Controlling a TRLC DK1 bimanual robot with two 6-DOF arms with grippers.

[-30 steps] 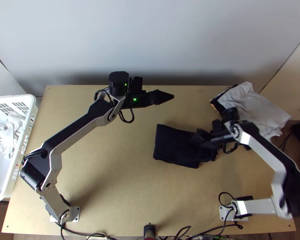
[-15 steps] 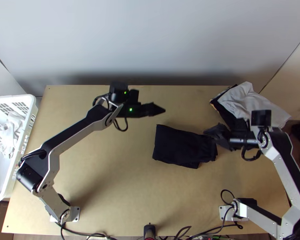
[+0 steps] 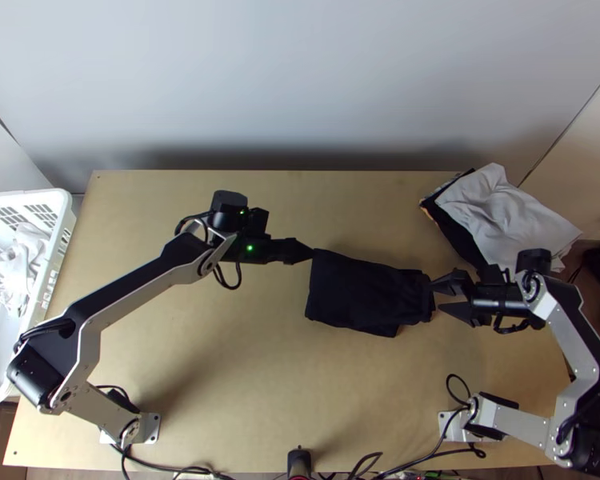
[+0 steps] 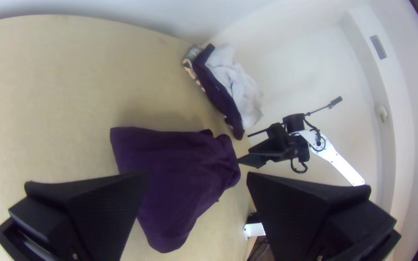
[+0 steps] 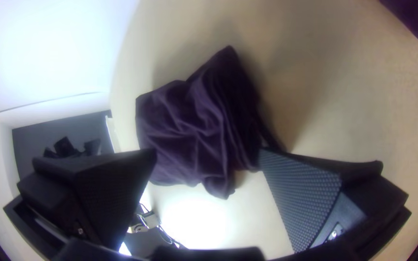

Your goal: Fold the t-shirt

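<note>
Lying folded on the table (image 3: 220, 360), dark t-shirt (image 3: 352, 292), creased, bunched at one end

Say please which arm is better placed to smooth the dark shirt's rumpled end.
Right, probably: its open pincer is beside the rumpled end; the left pincer is near the opposite end.
</note>
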